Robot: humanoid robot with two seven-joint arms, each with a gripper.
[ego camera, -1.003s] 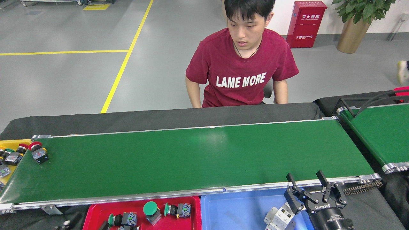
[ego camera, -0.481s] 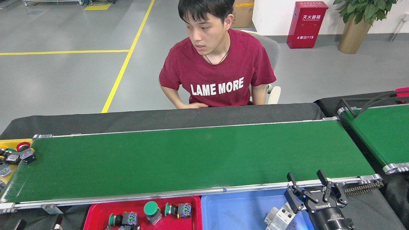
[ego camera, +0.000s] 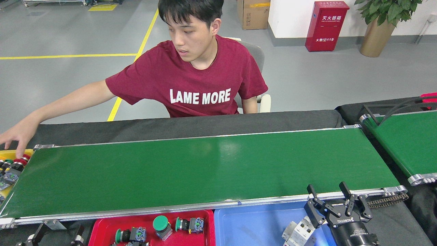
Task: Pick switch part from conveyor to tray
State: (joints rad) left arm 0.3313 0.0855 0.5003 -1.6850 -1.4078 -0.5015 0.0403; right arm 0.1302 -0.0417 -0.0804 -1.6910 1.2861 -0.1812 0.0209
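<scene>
Small black-and-grey push-button switch parts with red caps (ego camera: 15, 165) crowd a yellow plastic bin (ego camera: 10, 153) at the left end of the long green conveyor (ego camera: 205, 167), whose belt carries none. They look light, rigid and smooth; the square body seems a surer hold than the round cap. More green-capped switches (ego camera: 160, 223) lie in the red tray (ego camera: 102, 229) at the near rail, beside a blue tray (ego camera: 245, 222). The right gripper (ego camera: 333, 200) hangs with fingers apart over the blue tray; the left gripper (ego camera: 56, 232) barely shows, its state unclear. A seated person's hand (ego camera: 15, 138) reaches the bin. Grey factory floor lies beyond.
</scene>
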